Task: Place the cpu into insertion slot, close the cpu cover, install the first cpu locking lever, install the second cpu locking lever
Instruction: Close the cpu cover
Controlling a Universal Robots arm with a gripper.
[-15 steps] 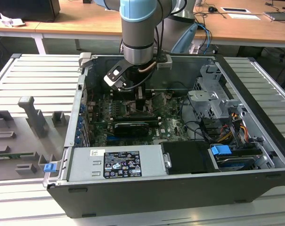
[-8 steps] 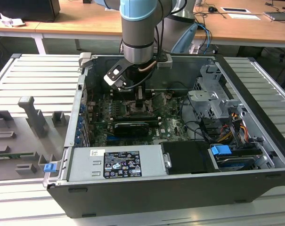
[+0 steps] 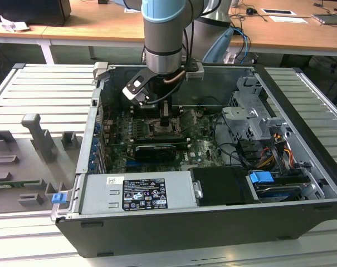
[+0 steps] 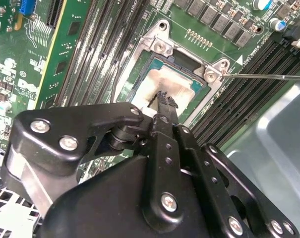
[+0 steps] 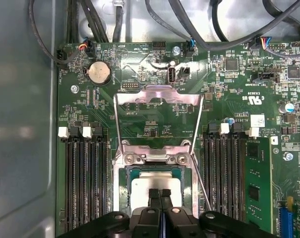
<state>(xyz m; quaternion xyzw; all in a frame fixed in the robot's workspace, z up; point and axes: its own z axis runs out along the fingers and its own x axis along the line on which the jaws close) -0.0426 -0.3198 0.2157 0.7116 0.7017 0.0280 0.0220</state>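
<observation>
Clearly the cpu [image 5: 157,184] already lies flat inside the insertion slot [image 5: 121,186], its pale metal top facing up, directly under the fingertips in the first wrist view. The gripper [image 5: 160,192] has its two fingers pressed together with nothing between them. Their tips are at the middle of the chip, but I cannot tell if they touch it or are a little above. I judge that closed fingers make one narrow point, good for pushing and not for holding.

Just beyond the fingertips, on the far side of the socket, the cpu cover [image 5: 157,94] is swung back on its hinge and the green board shows through its window. It is open so that the chip can go in, and it is not yet closed. One thin locking lever [image 4: 264,76] stands free beside the fingers and reaches out over the memory slots [image 5: 85,178], so it does not block the cover.

In the exterior view the arm comes down from above into the open computer case [image 3: 302,111].
</observation>
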